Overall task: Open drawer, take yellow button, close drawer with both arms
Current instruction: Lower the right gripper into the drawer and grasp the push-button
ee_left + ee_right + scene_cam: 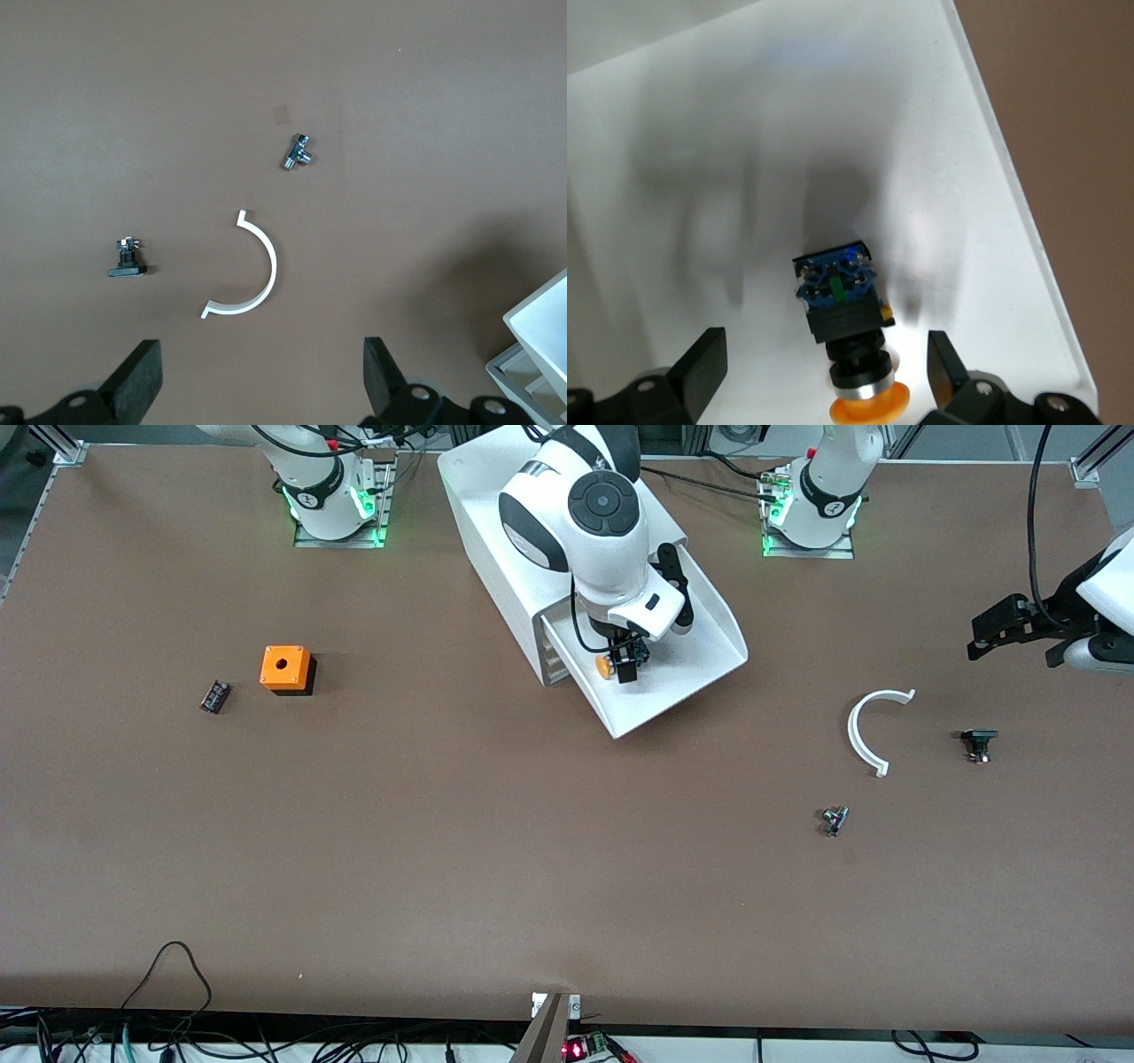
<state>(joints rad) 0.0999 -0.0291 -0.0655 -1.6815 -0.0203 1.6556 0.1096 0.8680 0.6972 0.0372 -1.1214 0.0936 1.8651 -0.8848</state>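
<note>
Top white plastic drawer [700, 657] pulled out; small orange-capped push-button [849, 341] lies inside, between parted fingers of right gripper [625, 657]. Left gripper [261, 376], fingers apart, hovers over white plastic arc [868, 730] near the table's left-arm end.

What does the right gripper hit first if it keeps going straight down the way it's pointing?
Most likely the button: it lies in the open drawer between the right gripper's open fingers, so they may straddle it and reach the drawer floor. Depth is unclear.
</note>
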